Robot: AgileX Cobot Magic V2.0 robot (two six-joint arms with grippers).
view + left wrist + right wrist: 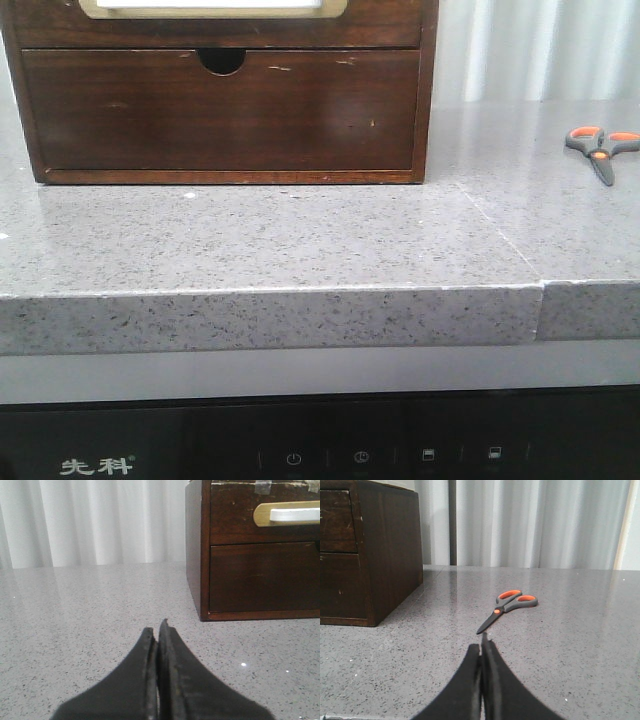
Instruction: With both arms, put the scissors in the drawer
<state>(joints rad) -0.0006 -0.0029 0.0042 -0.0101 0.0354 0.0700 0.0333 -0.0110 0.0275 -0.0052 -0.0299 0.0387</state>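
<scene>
- Left hand (158, 630): fingers pressed together, clenched on nothing, low over the grey speckled worktop (75, 630).
- Ahead of it, off to one side: the dark wooden cabinet (196, 550), standing on the worktop. The hand is well apart from it.
- Right hand (482, 645): fingers likewise clenched flat against each other, empty, low over the worktop.
- Scissors (509, 606) lie flat on the worktop just beyond the right hand's tips, closed, dark blades pointing back toward the hand, orange-lined loops away. Not touched.
- Front view: scissors (600, 148) sit near the right edge of the worktop, well apart from the cabinet (225, 110).
- Drawer (215, 20) with the brass-framed white panel is the upper one, shut, only its lower strip in view. Below it, a notched drawer (220, 110), also shut.
- White curtain (540, 522) behind.
- Neither hand shows in the front view.
</scene>
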